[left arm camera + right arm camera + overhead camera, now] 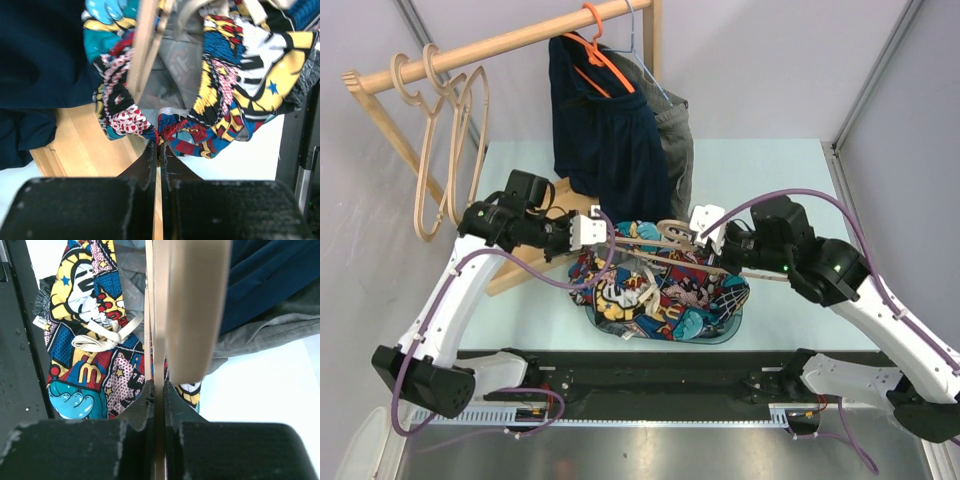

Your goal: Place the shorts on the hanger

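The comic-print shorts lie bunched on the table between my two grippers. The beige wooden hanger lies across their top, with its hook pointing away. My left gripper is shut on the gathered waistband of the shorts, its tips pinching the fabric, and the hanger passes through the cloth just beyond. My right gripper is shut on the hanger's thin bar, its tips clamping it over the shorts.
A wooden rack rail at the back carries spare wooden hangers, an orange hanger with a navy garment, and a pale-blue hanger with grey cloth. The rack's wooden foot lies under my left gripper.
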Robot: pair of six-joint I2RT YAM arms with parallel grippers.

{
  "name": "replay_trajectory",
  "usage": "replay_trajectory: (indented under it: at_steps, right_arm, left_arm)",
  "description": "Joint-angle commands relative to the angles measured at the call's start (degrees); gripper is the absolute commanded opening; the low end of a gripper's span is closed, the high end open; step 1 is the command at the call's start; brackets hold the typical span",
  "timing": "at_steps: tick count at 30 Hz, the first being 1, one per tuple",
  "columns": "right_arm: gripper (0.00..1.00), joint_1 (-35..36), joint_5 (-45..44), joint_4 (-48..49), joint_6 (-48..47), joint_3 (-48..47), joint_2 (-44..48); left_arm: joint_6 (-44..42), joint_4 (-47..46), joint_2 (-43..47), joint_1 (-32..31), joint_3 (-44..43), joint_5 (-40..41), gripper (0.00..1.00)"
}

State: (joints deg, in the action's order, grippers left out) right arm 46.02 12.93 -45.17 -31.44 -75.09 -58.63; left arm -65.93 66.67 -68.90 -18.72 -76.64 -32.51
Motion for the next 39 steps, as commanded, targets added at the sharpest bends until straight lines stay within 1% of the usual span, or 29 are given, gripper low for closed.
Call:
replay_trajectory:
  at_steps: [1,4,6,9,12,14,15,16,17,18,20,21,22,24,28,30,32,35,38,39]
  right_arm:
    - [0.00,0.6,-0.4,4.1,1.7,-0.7,-2.0]
    - [0.00,1.5,1.0,6.0,2.1,-0.6,-4.2]
    - [0.00,2.1,0.7,6.8,2.3,-0.3,-5.2]
    - [0.00,2.1,1.0,9.9,2.9,0.6,-5.6]
    - [0.00,2.1,2.1,14.0,3.5,1.6,-6.2]
    - [0.00,2.1,3.9,17.3,4.3,2.3,-6.6]
    - [0.00,2.1,4.6,19.5,4.6,3.1,-7.1]
    - [0.00,2.1,6.4,20.5,4.6,3.5,-7.3]
    - [0.00,2.1,7.4,21.6,4.7,4.0,-7.5]
    - [0.00,2.1,8.2,23.4,4.4,4.9,-7.4]
    - [0.00,2.0,10.5,24.5,3.7,5.7,-7.0]
    - [0.00,1.6,11.1,25.8,3.5,6.2,-6.7]
    - [0.00,1.2,12.7,26.1,3.2,7.1,-6.4]
    - [0.00,0.1,14.0,26.5,2.9,7.7,-5.9]
    - [0.00,-1.3,15.4,26.5,1.7,8.7,-5.6]
    - [0.00,-1.9,16.2,26.5,1.4,9.2,-5.4]
    - [0.00,-2.0,16.3,26.5,0.9,9.3,-5.4]
    - [0.00,-2.3,17.7,27.5,0.0,9.3,-5.1]
    - [0.00,-2.2,19.1,28.5,-0.5,9.3,-5.0]
    - [0.00,-2.3,20.1,28.9,-1.3,9.3,-5.0]
  left_arm:
    - [4.0,0.9,-2.2,-0.2,-6.4,-0.8,0.00]
    - [7.1,1.4,-4.0,-0.7,-9.8,-1.4,0.00]
    - [7.7,2.1,-4.7,-1.0,-11.7,-2.4,0.01]
    - [6.2,3.7,-4.2,-1.7,-12.0,-3.6,0.00]
    - [4.5,4.4,-2.9,-3.8,-11.2,-3.6,0.01]
    - [4.8,3.6,-2.6,-5.2,-11.3,-3.7,0.06]
    - [5.2,3.6,-2.6,-5.4,-11.7,-4.1,0.11]
    - [5.5,3.6,-2.5,-5.5,-12.0,-5.4,0.23]
    - [6.2,3.2,-2.6,-5.5,-12.2,-5.6,0.29]
    - [8.3,1.5,-2.4,-5.5,-12.0,-5.4,0.39]
    - [8.2,0.8,-2.1,-4.6,-10.3,-4.7,0.48]
    - [7.8,0.7,-1.8,-3.8,-9.8,-5.3,0.55]
    - [7.3,0.5,-1.0,-1.7,-8.4,-6.7,0.58]
    - [5.3,-0.1,0.1,0.5,-7.0,-8.1,0.63]
    - [-0.3,0.6,1.8,3.2,-4.7,-8.4,0.65]
    - [-3.1,1.7,2.1,3.3,-4.6,-8.9,0.66]
    - [-5.7,3.3,1.5,3.3,-3.8,-8.9,0.66]
    - [-6.9,3.2,-0.4,3.3,-2.6,-9.2,0.66]
    - [-7.0,1.8,-2.1,3.0,-2.3,-11.0,0.63]
    - [-6.5,1.2,-2.9,2.3,-2.4,-12.0,0.59]
